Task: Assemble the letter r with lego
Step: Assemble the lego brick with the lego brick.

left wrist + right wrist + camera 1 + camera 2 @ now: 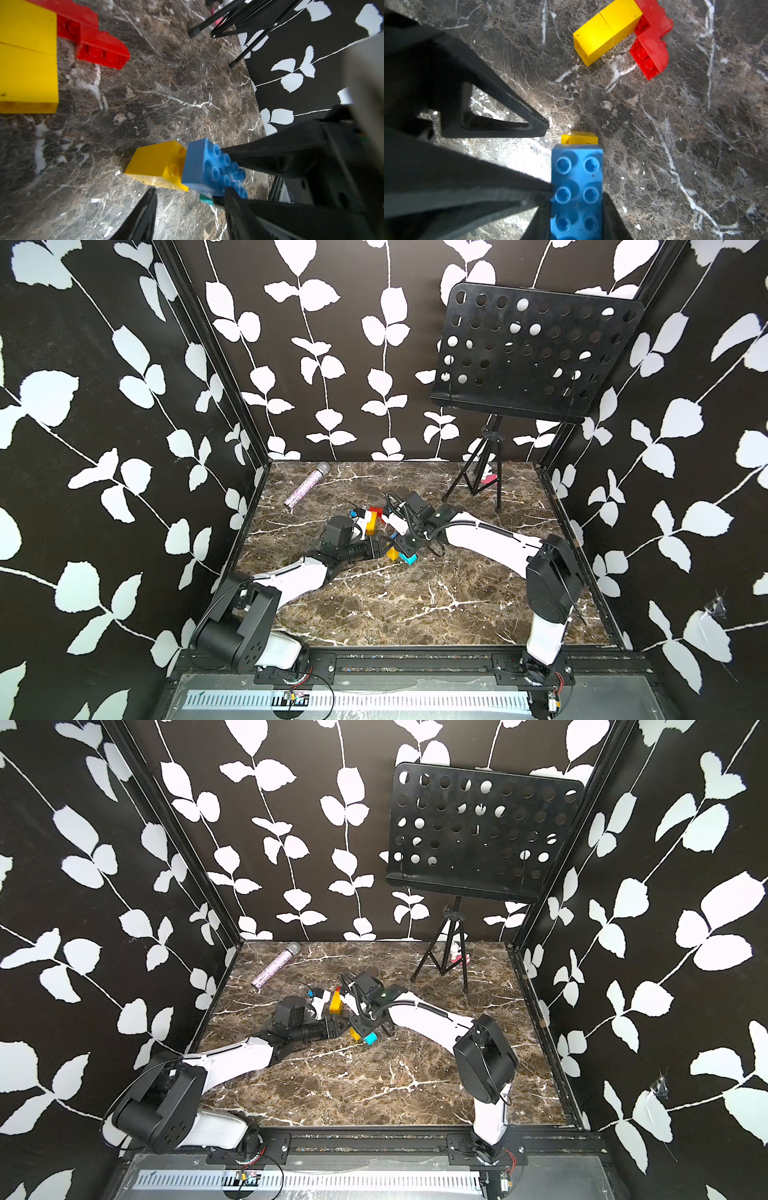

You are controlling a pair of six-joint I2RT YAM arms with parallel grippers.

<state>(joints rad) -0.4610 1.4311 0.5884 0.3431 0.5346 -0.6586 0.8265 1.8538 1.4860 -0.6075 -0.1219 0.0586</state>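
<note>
Pinches the blue brick by its 2 long sides in the right gripper, near the middle of the marble table. Has 1 small yellow brick and a teal brick lying on the table beneath that brick. Holds the left gripper spread, 1 finger touching the blue brick's side. Shows 2 joined yellow bricks touching 2 red bricks, lying well apart on the table.

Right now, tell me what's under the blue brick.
A small yellow brick and a teal brick peek out beneath the blue brick; the rest of them is hidden.
</note>
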